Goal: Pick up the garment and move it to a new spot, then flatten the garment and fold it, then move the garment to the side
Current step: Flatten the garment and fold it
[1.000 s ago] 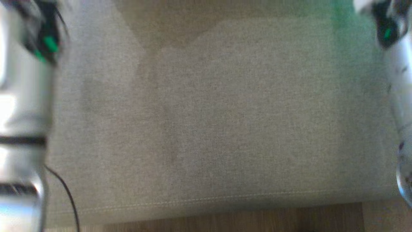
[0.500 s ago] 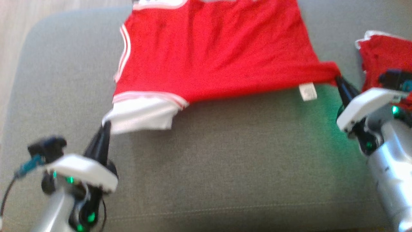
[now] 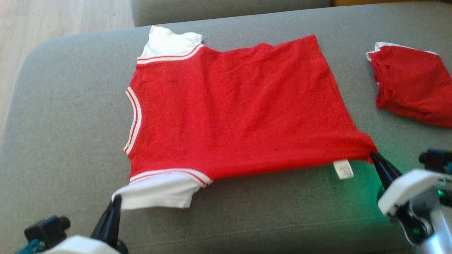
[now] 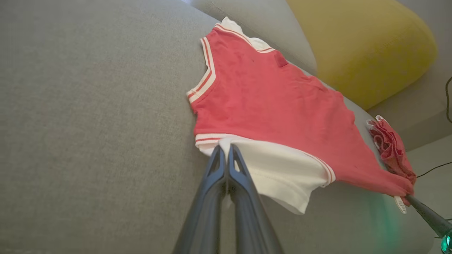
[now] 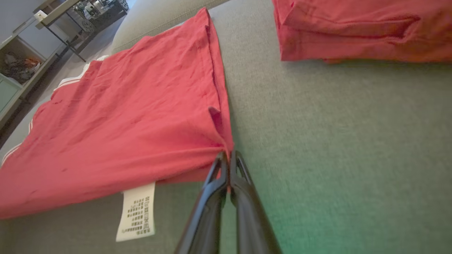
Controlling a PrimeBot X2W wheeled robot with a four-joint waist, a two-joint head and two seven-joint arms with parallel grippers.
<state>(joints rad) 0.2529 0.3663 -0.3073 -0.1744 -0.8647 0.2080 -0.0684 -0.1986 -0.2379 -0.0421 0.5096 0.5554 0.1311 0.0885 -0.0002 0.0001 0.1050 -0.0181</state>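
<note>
A red T-shirt (image 3: 233,109) with white sleeves and striped trim lies spread sideways on the grey sofa seat (image 3: 70,116), neck to the left, hem to the right. My left gripper (image 3: 116,199) is shut on the edge of the near white sleeve (image 3: 159,192); in the left wrist view the fingertips (image 4: 226,150) pinch that sleeve (image 4: 275,173). My right gripper (image 3: 373,155) is shut on the near hem corner of the shirt, the cloth (image 5: 116,130) bunching at its tips (image 5: 229,155). A white care label (image 3: 343,168) hangs from the near edge.
A second red garment (image 3: 411,84), folded, lies on the seat at the right. A yellow cushion (image 4: 356,46) leans on the sofa back. Wooden floor (image 3: 53,17) shows beyond the seat's left end, with shelving (image 5: 21,60) further off.
The head camera has swung up from bare seat fabric to the shirt. Since half a second ago the shirt sits lower in view and more of it shows; both grippers keep their grips.
</note>
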